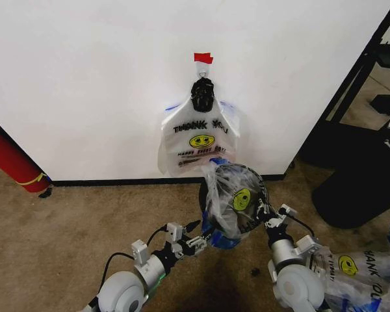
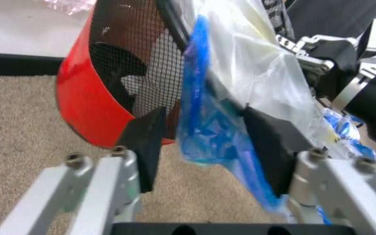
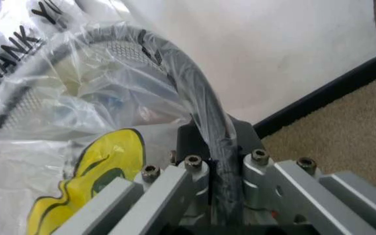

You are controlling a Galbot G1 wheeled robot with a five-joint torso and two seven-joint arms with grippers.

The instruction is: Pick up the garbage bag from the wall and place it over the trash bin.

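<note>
Low in the frame's centre, the garbage bag (image 1: 237,198) drapes the trash bin (image 1: 247,179); the right gripper (image 3: 217,171) pinches bag and rim, the left gripper (image 2: 204,147) spread around the blue hem

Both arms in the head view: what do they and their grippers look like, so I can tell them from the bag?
Both arms are silver-grey metal with rounded white joint housings and thin black cables looping along them. The left gripper has silver finger links with round bolts and black wedge-shaped pads. The right gripper has the same bolted silver links.
</note>
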